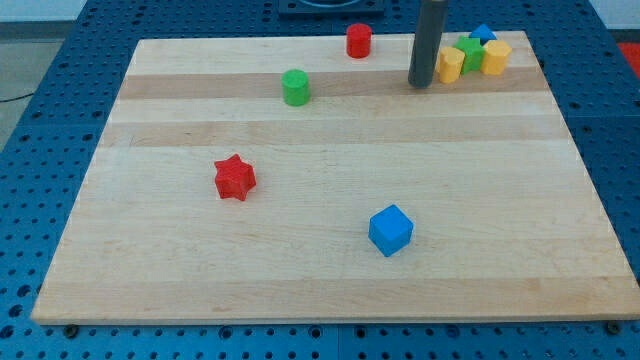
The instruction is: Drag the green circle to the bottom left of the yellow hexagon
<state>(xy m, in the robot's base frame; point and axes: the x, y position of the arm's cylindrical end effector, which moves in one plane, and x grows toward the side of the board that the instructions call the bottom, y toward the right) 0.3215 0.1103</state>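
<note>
The green circle (295,87) is a short green cylinder standing on the wooden board (330,290) toward the view's top, left of centre. The yellow hexagon (495,57) stands at the view's top right in a tight cluster with a second yellow block (451,64), a green block (471,54) and a blue block (483,35). My tip (421,84) rests on the board just left of that cluster, close to the second yellow block and well to the right of the green circle.
A red cylinder (359,41) stands near the board's top edge between the green circle and my tip. A red star (235,178) lies left of centre. A blue cube (390,230) lies below centre. A blue perforated table (60,90) surrounds the board.
</note>
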